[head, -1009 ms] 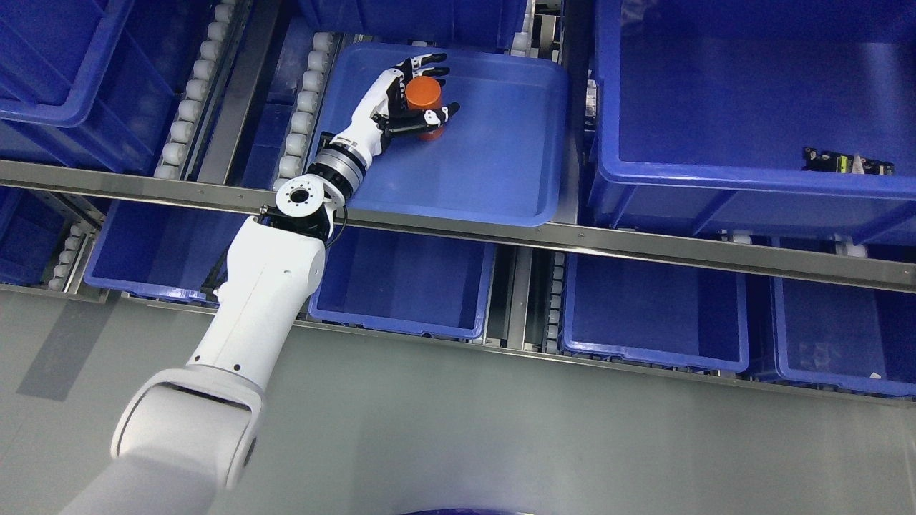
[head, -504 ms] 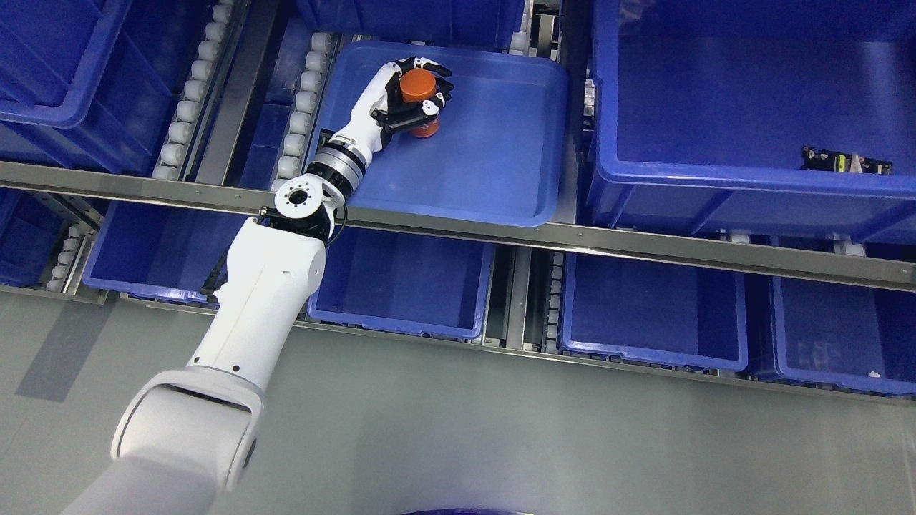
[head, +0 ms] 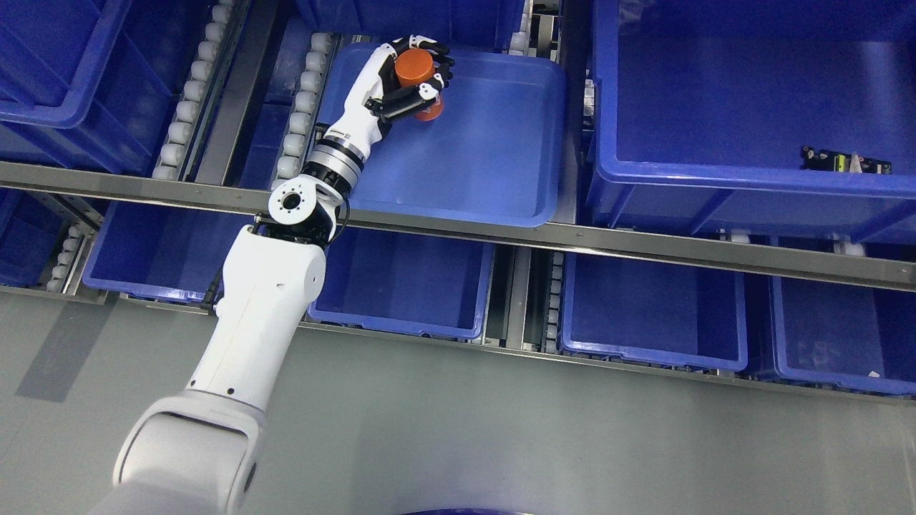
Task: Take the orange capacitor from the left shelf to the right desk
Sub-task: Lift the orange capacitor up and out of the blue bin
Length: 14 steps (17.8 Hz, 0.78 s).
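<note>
Clearance first: left hand sits over the far-left corner of a shallow blue tray on the upper shelf level, close to the tray's back rim and its left rim, with a row of white rollers just beside that left edge. Tray floor to the right of the hand and toward the near rim is bare blue plastic, so that is where the free room lies. A steel rail runs across the shelf front just past the tray's near rim; the left forearm crosses over it, with the round wrist joint sitting right at the rail. A deep blue bin stands right of the tray, apart from it by a narrow gap, with a small dark part near its front-right wall. Lower blue bins line up below the rail, then grey floor. Orange capacitor is a short, stubby cylinder, upright or nearly so, flat top facing the camera, sides a slightly lighter orange. Fingers are curled around its body from behind and the right, thumb across the near side, so the grip is closed on it. Whether its base touches the tray floor cannot be told. Right arm does not show.
</note>
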Tool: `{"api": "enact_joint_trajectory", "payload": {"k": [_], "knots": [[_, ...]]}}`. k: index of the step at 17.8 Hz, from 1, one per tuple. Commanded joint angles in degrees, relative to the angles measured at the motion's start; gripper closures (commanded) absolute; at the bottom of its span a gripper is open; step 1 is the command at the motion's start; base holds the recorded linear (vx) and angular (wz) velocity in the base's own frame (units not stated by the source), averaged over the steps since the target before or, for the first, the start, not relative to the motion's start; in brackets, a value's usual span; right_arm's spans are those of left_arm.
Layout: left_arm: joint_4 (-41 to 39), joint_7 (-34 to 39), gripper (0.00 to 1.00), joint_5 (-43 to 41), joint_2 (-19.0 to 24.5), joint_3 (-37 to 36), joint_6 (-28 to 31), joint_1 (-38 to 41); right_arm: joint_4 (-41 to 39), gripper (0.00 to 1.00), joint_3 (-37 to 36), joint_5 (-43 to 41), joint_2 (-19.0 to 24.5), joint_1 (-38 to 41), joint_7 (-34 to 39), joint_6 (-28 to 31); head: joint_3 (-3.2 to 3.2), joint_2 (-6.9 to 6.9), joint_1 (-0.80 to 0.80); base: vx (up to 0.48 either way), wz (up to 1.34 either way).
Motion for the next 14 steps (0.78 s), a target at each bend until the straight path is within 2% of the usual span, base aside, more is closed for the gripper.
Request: {"api": "enact_joint_trajectory", "payload": {"k": [1,4,7,11,14], "knots": [[-27.79,6.70,0.97,0.97,1.00,2.91,-2.56,8.28,-1.00,0.00,-0.97,0.18,-1.00,1.32,0.02,0.00,0.00,0.00,0.00,0.000,0.00],[-32.55,7.85,0.98,0.88,1.00,2.38,-10.90,12.33,-1.00,0.00,-0.97,0.18,-1.00,1.32,0.02,-0.08,0.00,0.00,0.00,0.000,0.00],[-36.59,7.41,0.98,0.88,1.00,1.68,-16.00,17.77,-1.00,0.00,-0.97,0.18,-1.00,1.32,0.02,0.00,0.00,0.00,0.00,0.000,0.00],[-39.77,7.15,0.98,0.80,1.00,2.38,-19.08,28.14,-1.00,0.00,-0.97,0.18,-1.00,1.32,0.02,-0.08,0.00,0.00,0.00,0.000,0.00],[-39.77,7.24,0.98,0.80,3.25,4.04,-20.59,30.70,-1.00,0.00,-0.97,0.18,-1.00,1.32,-0.07,0.00,0.00,0.00,0.00,0.000,0.00]]}}
